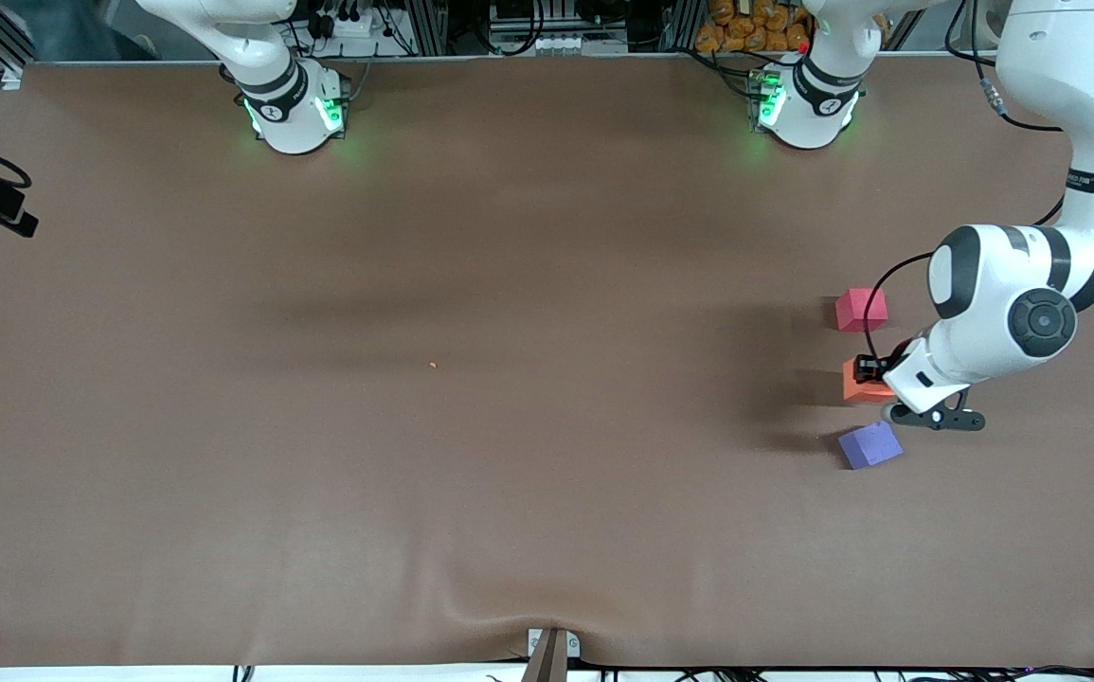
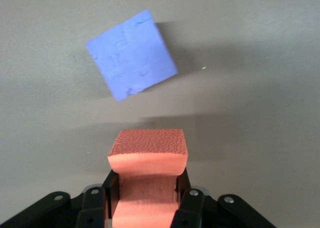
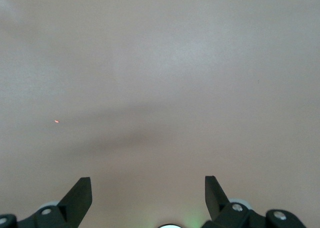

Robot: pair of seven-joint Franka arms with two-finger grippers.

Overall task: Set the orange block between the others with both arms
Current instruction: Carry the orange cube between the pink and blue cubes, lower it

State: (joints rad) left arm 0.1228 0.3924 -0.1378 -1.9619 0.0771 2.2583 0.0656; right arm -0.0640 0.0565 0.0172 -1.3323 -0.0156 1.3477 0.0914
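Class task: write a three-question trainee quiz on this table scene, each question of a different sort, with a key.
1. True or false: the left end effector is shut on the orange block.
2. Which block lies nearest the front camera? A) red block B) purple block C) orange block
3. Fill in: the right end effector is ____ and holds nothing.

Key: 1 true; 2 B; 3 open
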